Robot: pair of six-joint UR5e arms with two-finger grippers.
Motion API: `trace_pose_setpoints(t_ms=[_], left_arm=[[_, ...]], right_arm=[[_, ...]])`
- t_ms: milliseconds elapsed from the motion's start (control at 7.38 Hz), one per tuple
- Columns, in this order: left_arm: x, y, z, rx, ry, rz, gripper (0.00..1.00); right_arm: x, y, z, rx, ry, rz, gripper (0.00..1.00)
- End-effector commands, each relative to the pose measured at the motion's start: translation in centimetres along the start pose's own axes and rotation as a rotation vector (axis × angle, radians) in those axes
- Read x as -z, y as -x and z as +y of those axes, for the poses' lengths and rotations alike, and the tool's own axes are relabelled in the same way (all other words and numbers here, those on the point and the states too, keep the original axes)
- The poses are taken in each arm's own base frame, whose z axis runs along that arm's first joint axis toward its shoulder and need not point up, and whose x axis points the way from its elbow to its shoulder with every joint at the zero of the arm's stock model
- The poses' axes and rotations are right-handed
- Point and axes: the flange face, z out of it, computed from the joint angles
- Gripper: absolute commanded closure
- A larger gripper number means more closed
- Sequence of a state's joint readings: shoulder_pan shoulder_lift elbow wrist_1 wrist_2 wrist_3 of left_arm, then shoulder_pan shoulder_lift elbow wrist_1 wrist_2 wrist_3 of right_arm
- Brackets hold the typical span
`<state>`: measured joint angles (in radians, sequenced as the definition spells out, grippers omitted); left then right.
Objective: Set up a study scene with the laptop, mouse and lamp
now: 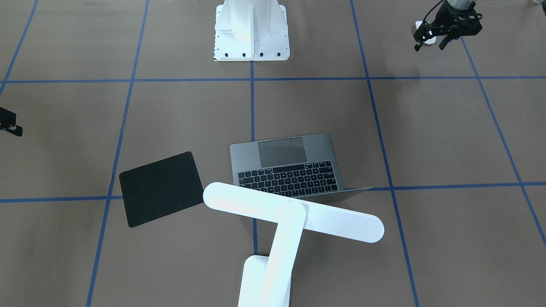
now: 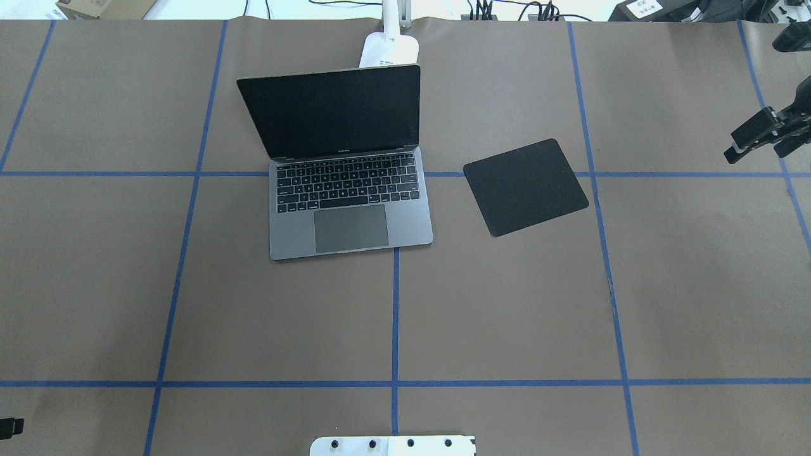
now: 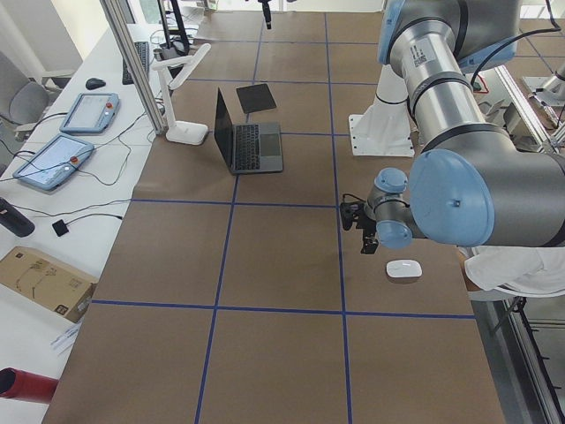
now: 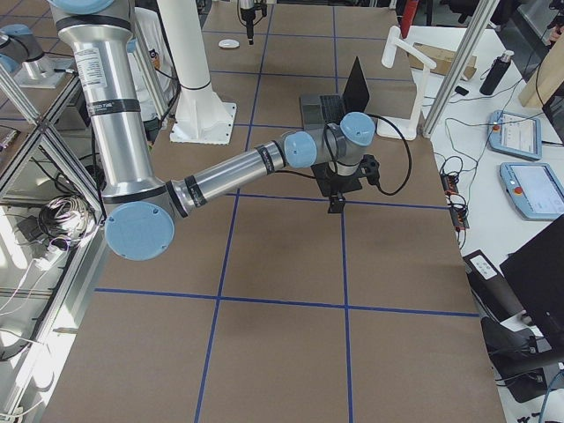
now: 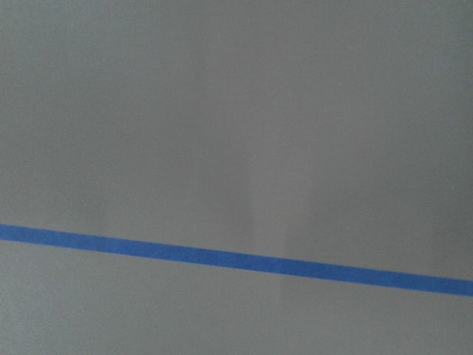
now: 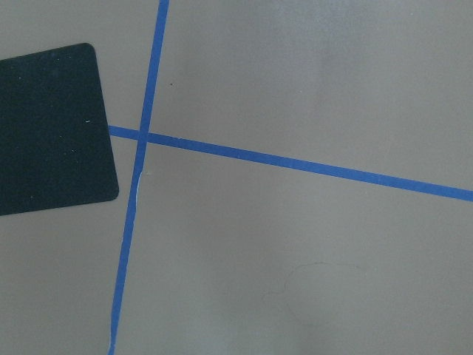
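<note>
The laptop (image 2: pixel 351 221) stands open near the middle of the table (image 2: pixel 507 316), keys towards the robot; the lamp (image 1: pixel 294 217) rises behind its lid with the long head reaching over the screen; the black pad (image 2: pixel 526 188) lies flat just beside the laptop on the robot's right. Those parts look settled, so the step in hand is, by my reading, the mouse (image 3: pixel 403 268).

It sits on the bare table close to the robot's base on the left side, well apart from the pad. The left gripper (image 1: pixel 431 42) hangs near it with its fingers spread and nothing between them, not touching it. The right gripper (image 2: pixel 760 136) hovers out past the pad, over bare table; it is parted wide, and it seems to carry nothing.

The next move likely calls for the left gripper to drop squarely over the mouse and pinch its smooth, rounded sides low down, since such a shell may slip; then comes a long carry across to the pad, perhaps a reach-across or a hand-over.
</note>
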<state>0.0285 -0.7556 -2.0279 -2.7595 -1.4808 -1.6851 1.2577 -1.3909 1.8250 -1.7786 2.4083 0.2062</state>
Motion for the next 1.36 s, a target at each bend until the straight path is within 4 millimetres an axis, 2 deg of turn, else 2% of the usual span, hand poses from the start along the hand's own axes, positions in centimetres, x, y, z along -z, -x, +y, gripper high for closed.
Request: trace_pose_setpoints(t_ms=[0, 136, 407, 814, 949, 1220], left_arm=[[-1.2, 2.5, 0.7, 0.003, 0.014, -0.019, 0.00], [-2.0, 2.8, 1.7, -0.009, 0.021, -0.030, 0.00], [-2.4, 2.7, 2.8, -0.011, 0.048, -0.031, 0.00], [-3.6, 2.4, 5.6, 0.003, 0.087, -0.039, 0.00], [-3.6, 2.4, 6.0, 0.005, 0.093, -0.039, 0.00], [-2.9, 3.8, 5.8, 0.006, 0.105, -0.074, 0.00]], right_arm=[[-0.2, 0.2, 0.0, -0.004, 0.001, -0.003, 0.01], [-0.3, 0.5, 0.0, -0.006, 0.002, -0.004, 0.01], [-0.2, 1.0, -0.2, 0.001, -0.018, -0.009, 0.01], [-0.4, 1.4, -0.2, -0.013, -0.020, -0.012, 0.01], [-0.4, 1.4, -0.2, -0.013, -0.019, -0.013, 0.01], [-0.9, 1.8, -0.1, -0.008, -0.009, -0.014, 0.01]])
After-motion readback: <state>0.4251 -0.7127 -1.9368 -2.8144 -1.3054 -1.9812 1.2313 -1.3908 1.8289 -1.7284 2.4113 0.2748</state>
